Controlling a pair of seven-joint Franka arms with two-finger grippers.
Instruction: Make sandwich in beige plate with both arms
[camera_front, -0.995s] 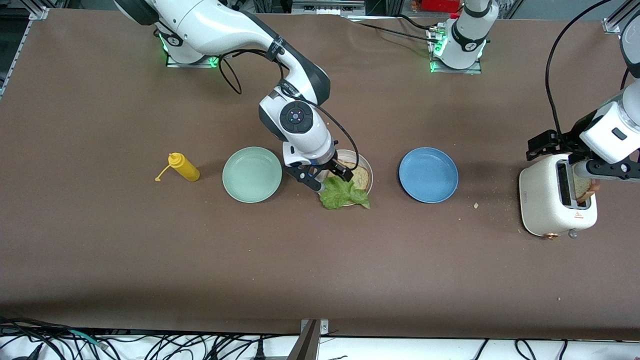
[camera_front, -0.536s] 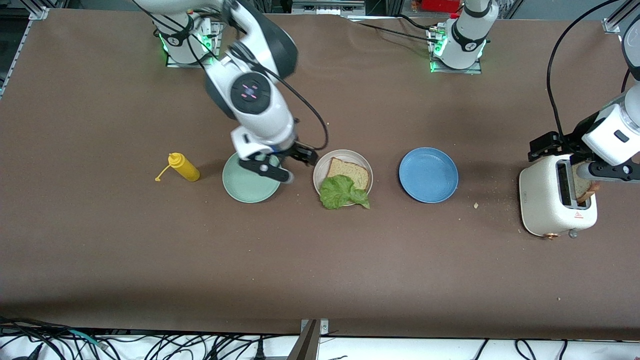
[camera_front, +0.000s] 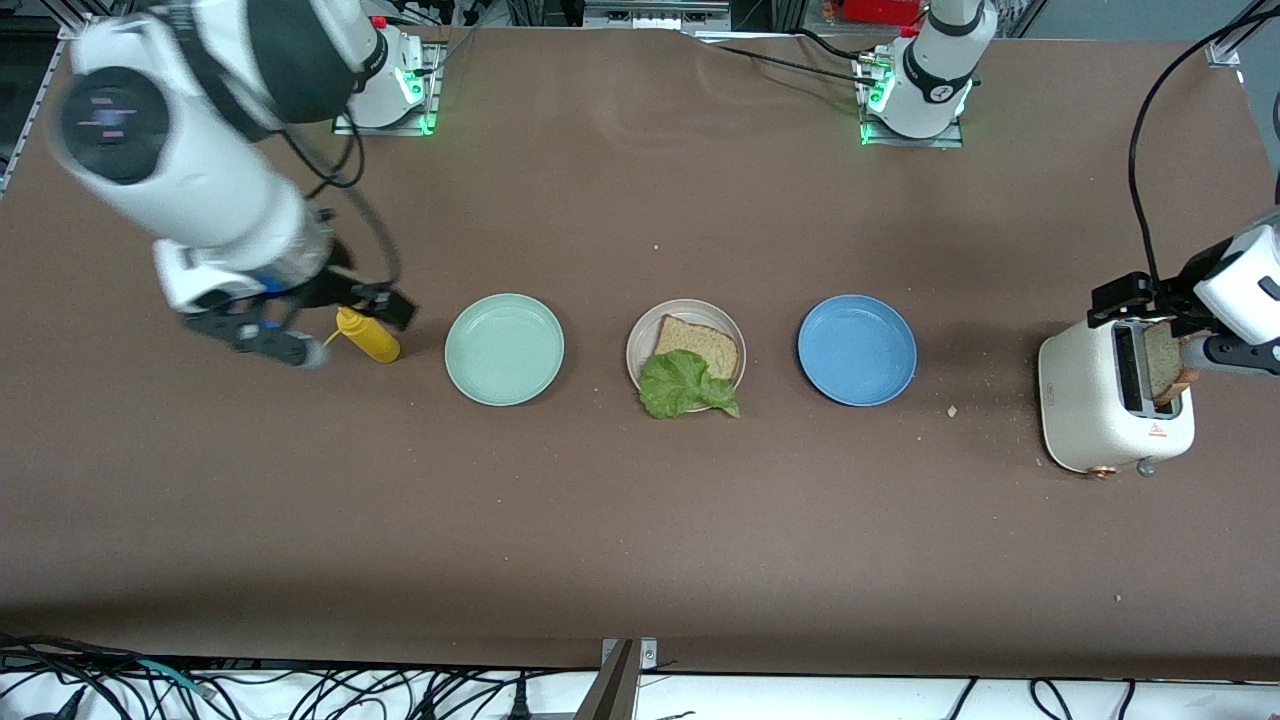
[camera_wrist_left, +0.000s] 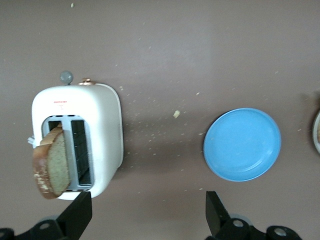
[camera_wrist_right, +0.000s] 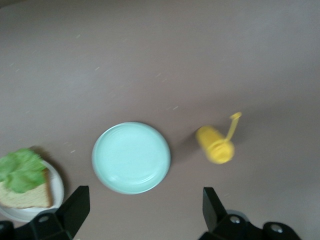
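Note:
The beige plate (camera_front: 690, 306) sits mid-table between two other plates. It holds one bread slice (camera_front: 708, 346) with a green lettuce leaf (camera_front: 682, 386) on it; the leaf hangs over the rim nearer the front camera. A second bread slice (camera_front: 1164, 364) stands tilted in the toaster's (camera_front: 1095, 410) slot, also seen in the left wrist view (camera_wrist_left: 51, 165). My left gripper (camera_front: 1175, 325) hangs open and empty over the toaster (camera_wrist_left: 80, 135). My right gripper (camera_front: 330, 328) is open and empty, up over the yellow bottle. The right wrist view shows the plate (camera_wrist_right: 56, 190), bread (camera_wrist_right: 27, 197) and lettuce (camera_wrist_right: 21, 170).
A mint-green plate (camera_front: 504, 349) lies beside the beige plate toward the right arm's end, a blue plate (camera_front: 857, 350) toward the left arm's end. A yellow squeeze bottle (camera_front: 368, 336) lies beside the mint plate. Crumbs dot the table near the toaster.
My right arm has swung away from the beige plate, across the mint-green plate, to over the yellow bottle, leaving the lettuce on the bread. My left gripper has shifted slightly over the toaster.

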